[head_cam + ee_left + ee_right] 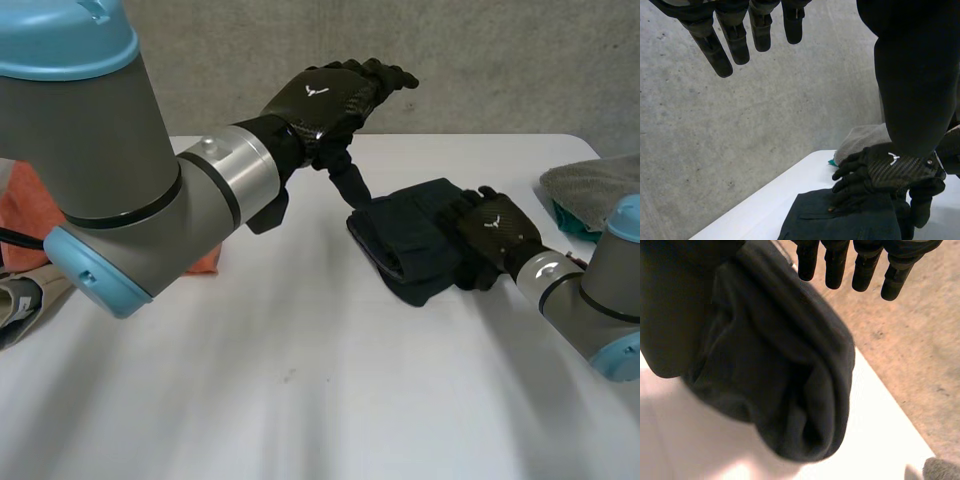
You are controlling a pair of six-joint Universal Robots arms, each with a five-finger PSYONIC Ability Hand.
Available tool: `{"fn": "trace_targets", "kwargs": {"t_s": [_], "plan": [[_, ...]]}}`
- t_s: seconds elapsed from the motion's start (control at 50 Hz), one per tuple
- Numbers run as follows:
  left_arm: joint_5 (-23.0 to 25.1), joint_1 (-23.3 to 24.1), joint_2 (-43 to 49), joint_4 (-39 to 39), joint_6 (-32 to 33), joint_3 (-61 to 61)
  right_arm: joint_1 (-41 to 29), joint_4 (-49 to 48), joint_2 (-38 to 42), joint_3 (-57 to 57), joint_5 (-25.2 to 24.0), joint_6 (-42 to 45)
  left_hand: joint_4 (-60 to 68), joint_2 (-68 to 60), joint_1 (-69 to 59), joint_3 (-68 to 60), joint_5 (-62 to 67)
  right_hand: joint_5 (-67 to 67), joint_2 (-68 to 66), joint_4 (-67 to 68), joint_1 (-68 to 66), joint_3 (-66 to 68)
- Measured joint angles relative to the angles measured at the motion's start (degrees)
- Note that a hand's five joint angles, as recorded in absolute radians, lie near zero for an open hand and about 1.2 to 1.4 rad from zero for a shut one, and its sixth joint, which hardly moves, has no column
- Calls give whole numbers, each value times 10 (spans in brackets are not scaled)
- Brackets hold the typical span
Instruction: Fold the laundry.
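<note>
Worryingly, the right hand [492, 232] lay flat-fingered on the dark garment [415, 240] on the bench [300, 390], grip unclear, so a pull might unfold it.

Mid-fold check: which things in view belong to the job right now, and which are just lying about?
In the job:
dark garment
left hand, raised, its thumb pointing down towards the garment
right hand, resting on the garment

Lying about:
grey towel by the right arm, perhaps later laundry
teal item under it
orange cloth behind the left arm
</note>
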State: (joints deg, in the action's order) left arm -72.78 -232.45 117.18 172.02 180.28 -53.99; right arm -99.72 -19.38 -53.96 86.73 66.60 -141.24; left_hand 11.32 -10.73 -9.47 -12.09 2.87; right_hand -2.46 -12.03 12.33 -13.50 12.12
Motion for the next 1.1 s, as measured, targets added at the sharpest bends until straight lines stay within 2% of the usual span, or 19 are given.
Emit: {"fn": "trace_targets", "kwargs": {"t_s": [0.12,0.38,0.62,0.72,0.74,0.78,0.8,0.84,0.98,1.1], "plan": [[0,1,4,1,0,1,6,-29,32,2,-15,14,0,0,0,0,0,0,0,0,0,0],[3,-4,5,2,-13,1,-15,-186,97,-5,-14,42,0,0,0,0,0,-30,-35,31,-2,37],[8,-10,1,3,-23,-2,-35,-212,120,-54,14,8,0,0,0,0,0,-51,-45,41,-15,49],[8,-11,1,3,-26,-2,-38,-209,130,-75,18,-12,0,0,0,0,0,-126,-142,135,-129,138],[8,-12,1,3,-28,-2,-39,-208,136,-86,18,-19,0,0,0,0,0,-221,-251,237,-237,240],[8,-12,1,3,-28,-2,-40,-208,138,-89,18,-21,0,0,0,0,0,-244,-275,269,-261,272],[9,-12,1,3,-30,-2,-41,-207,146,-103,18,-30,0,0,0,0,0,-415,-461,450,-429,452],[9,-12,1,3,-31,-2,-42,-207,149,-113,18,-36,0,0,0,0,0,-492,-543,533,-461,534],[10,-14,2,3,-34,-1,-39,-214,118,-140,23,-98,0,0,0,0,0,-505,-549,550,-472,550],[10,-17,-2,3,-42,3,-13,-232,75,-199,60,-190,0,0,0,0,0,-505,-549,550,-480,550]]}}
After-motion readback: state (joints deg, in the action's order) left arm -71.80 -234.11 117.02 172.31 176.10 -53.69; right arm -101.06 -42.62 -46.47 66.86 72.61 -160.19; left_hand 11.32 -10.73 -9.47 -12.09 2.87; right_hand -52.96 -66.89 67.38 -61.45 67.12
